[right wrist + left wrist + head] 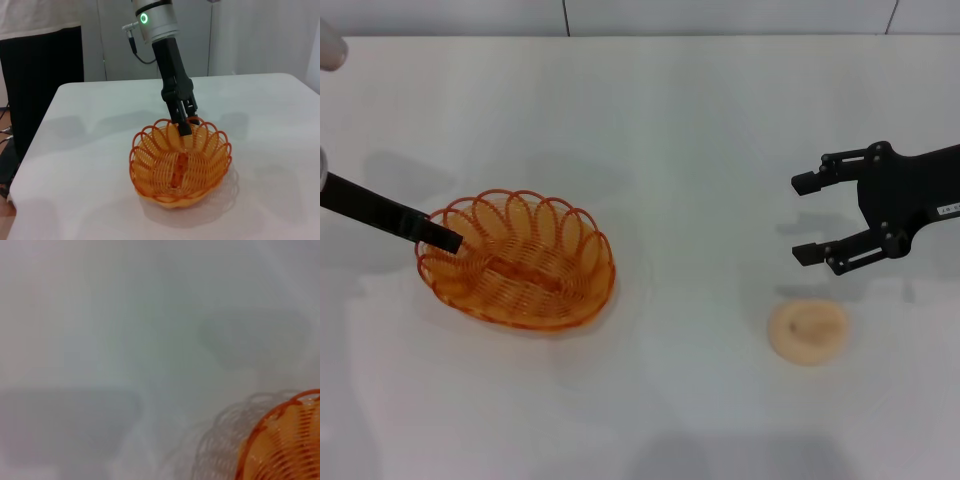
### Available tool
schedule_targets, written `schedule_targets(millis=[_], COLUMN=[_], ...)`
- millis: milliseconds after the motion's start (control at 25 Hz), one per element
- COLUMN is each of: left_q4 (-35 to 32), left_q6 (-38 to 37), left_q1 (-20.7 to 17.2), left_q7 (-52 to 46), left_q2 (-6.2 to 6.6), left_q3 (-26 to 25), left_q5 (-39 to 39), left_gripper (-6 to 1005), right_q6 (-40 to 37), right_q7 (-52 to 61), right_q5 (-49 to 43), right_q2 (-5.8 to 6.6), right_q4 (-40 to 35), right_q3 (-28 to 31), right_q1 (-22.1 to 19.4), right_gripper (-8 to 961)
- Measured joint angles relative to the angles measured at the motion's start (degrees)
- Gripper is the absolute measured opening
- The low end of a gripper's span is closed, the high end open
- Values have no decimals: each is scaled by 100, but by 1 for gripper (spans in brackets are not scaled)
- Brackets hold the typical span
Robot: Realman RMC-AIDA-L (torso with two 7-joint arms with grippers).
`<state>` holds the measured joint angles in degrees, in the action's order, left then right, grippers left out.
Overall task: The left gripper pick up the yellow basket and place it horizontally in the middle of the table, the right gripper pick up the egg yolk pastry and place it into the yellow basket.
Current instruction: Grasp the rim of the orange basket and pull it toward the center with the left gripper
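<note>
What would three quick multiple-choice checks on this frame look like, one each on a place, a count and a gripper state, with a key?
1. Where does the small round cream egg yolk pastry lie?
A. Inside the basket
B. On the white table, just below the right gripper in the head view
C. Between the left gripper's fingers

2. How many pastries are in view?
A. One
B. Two
C. Three

3. How does the right gripper stand?
A. Shut on the pastry
B. Shut, empty
C. Open, empty

Key: 1 B, it sits on bare table apart from the oval orange-yellow wire basket. 2 A, only one shows. 3 C, its fingers are spread with nothing between. The left gripper is at the basket's rim.
</note>
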<state>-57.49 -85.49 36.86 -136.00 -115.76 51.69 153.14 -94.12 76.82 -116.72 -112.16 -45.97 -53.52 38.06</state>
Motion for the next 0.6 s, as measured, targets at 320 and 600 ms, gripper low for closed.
schedule_targets(millis=[320,600], left_q4=[131,152], left_q6=[115,169], left_q1=[37,55], left_q7=[49,68], left_q2=[-25,-30], left_q3=[8,-11], left_q5=[-12,-29], left_gripper=[409,262], right_q6=[50,53], right_q7=[-7,0], right_q5=[0,0], right_q2=[-6,-23], right_q4=[-11,-75], right_q3=[0,0], right_q1=[1,5], right_gripper=[795,791])
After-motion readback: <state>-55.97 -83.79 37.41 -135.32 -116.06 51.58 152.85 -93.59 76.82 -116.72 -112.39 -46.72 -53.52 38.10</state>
